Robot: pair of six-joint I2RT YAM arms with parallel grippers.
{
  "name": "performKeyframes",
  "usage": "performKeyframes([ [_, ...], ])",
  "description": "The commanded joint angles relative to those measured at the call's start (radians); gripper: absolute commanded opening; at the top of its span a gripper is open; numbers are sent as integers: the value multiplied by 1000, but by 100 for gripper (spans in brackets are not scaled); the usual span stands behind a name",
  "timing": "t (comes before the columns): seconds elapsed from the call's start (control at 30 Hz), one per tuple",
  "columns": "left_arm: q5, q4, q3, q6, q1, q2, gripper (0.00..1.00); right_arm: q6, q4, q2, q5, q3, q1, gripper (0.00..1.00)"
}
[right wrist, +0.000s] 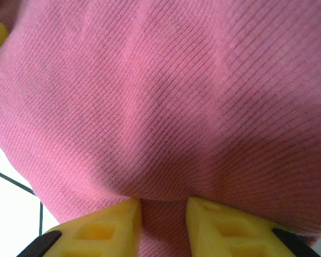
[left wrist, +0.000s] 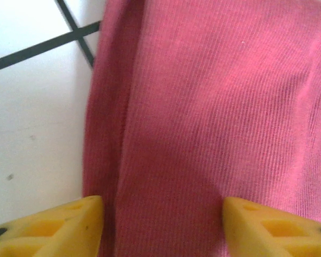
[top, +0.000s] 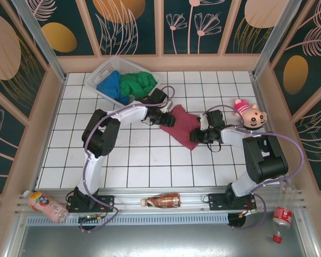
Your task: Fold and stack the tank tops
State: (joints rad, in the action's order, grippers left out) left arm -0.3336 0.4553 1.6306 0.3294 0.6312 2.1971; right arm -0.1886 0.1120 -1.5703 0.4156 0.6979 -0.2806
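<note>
Three tank tops are on view. The red top [top: 182, 127] lies on the table [top: 150, 160] between the two grippers, and the green top [top: 139, 84] and blue top [top: 111, 88] sit bunched side by side in one white basket [top: 99, 72], just behind the left gripper [top: 163, 119].

The left gripper stands at the red top's left edge and the right gripper [top: 199, 134] at its right edge, so the cloth spans the gap between them.

In the left wrist view, the left gripper [left wrist: 163, 230] has its two yellow fingers spread wide. One finger is over bare table just outside the cloth's folded edge, the other over the red top [left wrist: 214, 107]. The cloth lies flat beneath them and nothing is caught between them.

In the right wrist view, the right gripper [right wrist: 163, 214] has its fingers drawn near together, with the red top [right wrist: 166, 96] showing in the narrow gap but not pinched.

Three bottles lie along the near rail behind the arm bases: one pink [top: 43, 206], one brown [top: 163, 201] and one clear [top: 281, 218]. One pink plush [top: 247, 113] sits to the outer side of the right gripper.
</note>
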Motion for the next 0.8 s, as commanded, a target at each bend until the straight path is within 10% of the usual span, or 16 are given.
performKeyframes([
  [0.0,-28,-26,3,15,18,44,53,17,123,-1,-64,-19,12,31],
  [0.3,46,-16,-55,37,22,11,10,44,171,76,-51,41,13,34],
  [0.77,307,45,-664,284,-51,-531,9,74,106,195,-2,156,10,46],
])
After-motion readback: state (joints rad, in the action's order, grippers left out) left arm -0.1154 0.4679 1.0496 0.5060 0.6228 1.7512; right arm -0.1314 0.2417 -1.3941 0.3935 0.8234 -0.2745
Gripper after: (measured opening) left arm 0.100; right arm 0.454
